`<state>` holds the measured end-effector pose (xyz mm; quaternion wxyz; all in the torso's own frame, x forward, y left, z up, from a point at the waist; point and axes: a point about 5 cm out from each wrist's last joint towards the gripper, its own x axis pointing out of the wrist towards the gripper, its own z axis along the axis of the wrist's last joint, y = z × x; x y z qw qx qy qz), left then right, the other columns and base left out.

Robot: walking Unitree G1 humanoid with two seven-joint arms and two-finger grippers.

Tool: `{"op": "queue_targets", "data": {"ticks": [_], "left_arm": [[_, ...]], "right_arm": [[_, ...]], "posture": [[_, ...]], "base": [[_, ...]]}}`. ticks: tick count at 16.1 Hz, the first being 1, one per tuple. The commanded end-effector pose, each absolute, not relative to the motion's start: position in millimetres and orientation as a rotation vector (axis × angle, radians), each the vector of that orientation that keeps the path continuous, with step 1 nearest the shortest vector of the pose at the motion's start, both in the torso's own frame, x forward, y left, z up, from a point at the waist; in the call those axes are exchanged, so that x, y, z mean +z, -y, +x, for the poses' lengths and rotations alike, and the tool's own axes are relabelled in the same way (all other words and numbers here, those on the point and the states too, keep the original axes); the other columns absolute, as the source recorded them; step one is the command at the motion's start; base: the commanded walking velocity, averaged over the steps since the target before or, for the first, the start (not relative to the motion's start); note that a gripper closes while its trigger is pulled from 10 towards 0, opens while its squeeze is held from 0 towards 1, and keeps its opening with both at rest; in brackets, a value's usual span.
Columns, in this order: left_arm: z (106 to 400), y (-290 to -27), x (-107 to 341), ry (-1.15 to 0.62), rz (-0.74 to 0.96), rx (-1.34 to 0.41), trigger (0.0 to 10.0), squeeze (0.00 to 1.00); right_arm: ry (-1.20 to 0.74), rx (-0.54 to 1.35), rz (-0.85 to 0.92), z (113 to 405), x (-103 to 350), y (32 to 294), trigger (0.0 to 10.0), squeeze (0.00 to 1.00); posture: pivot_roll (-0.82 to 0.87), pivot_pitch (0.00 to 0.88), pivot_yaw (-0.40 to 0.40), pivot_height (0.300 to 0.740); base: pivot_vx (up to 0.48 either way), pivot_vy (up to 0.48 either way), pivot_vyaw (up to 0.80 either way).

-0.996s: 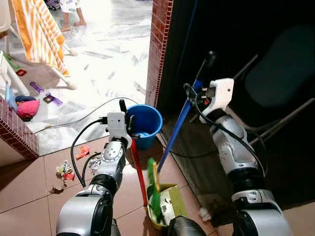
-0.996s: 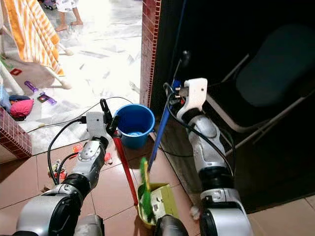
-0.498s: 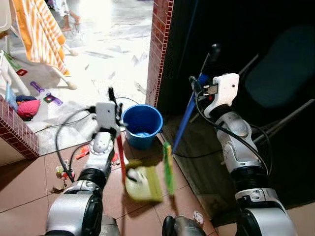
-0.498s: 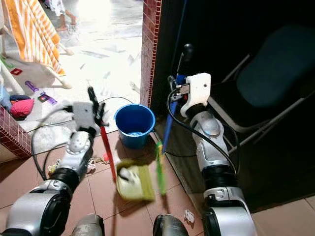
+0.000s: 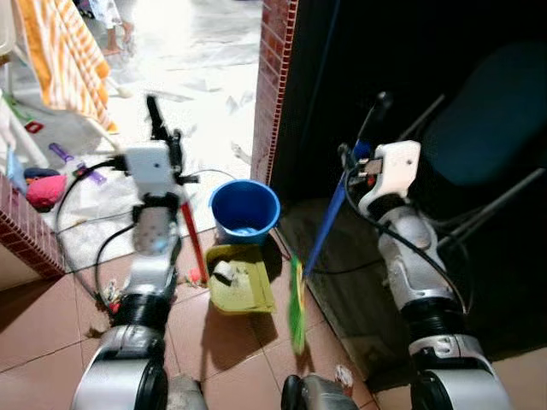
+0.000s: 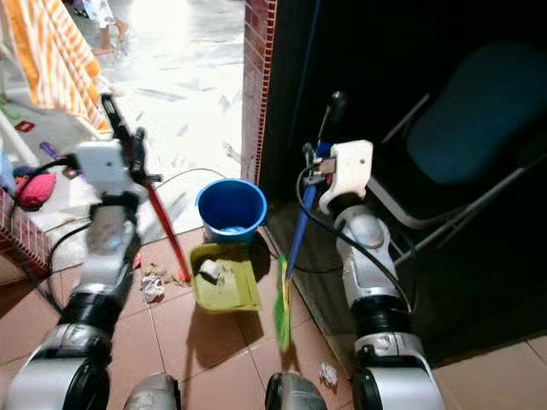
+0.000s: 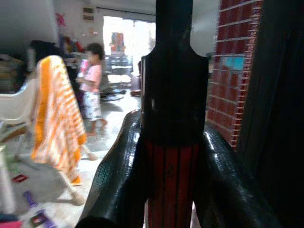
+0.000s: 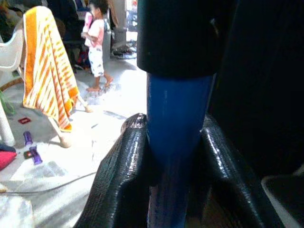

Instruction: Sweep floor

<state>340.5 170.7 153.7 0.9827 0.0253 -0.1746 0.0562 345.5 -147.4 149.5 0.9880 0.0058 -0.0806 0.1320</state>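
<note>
The left gripper (image 7: 173,156) is closed tight around the red handle (image 5: 190,235) of a yellow-green dustpan (image 6: 224,278), which is held above the tiled floor (image 6: 197,342) just in front of a blue bucket (image 6: 230,209). The dustpan holds 1 pale crumpled scrap and some dirt; what the bucket holds beyond a pale patch at its bottom cannot be told. The right gripper (image 8: 173,156) is clamped on the blue handle (image 6: 301,231) of a broom whose green bristles (image 6: 281,303) hang blurred just right of the dustpan, beside the dark doorway. Scraps of litter (image 6: 152,286) lie on the tiles left of the dustpan, and 1 more scrap (image 6: 328,373) near the robot's feet. An orange striped towel (image 8: 45,80) is draped over a white chair, and a person (image 8: 97,47) stands beyond it. No writing can be read.
</note>
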Motion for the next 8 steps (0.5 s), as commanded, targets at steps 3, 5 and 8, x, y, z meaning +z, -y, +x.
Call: {"op": "queue_targets", "data": {"ticks": [3, 5, 8], "left_arm": [[327, -193, 175, 0.429, 0.111, 0.186, 10.0, 0.0], [315, -208, 180, 0.443, 0.134, 0.255, 10.0, 0.0], [303, -228, 209, 0.523, 0.15, 0.389, 10.0, 0.0]], "right_arm": [[0.201, 0.259, 0.002, 347, 155, 149, 10.0, 0.0], [0.185, 0.267, 0.002, 345, 151, 147, 10.0, 0.0], [0.161, 0.286, 0.002, 345, 144, 145, 10.0, 0.0]], "posture": [[-0.03, 0.0, -0.073, 0.74], [-0.02, 0.0, -0.075, 0.74], [-0.01, 0.0, -0.085, 0.74]], "base": [[0.0, 0.0, 0.0], [0.0, 0.0, 0.0], [0.0, 0.0, 0.0]]}}
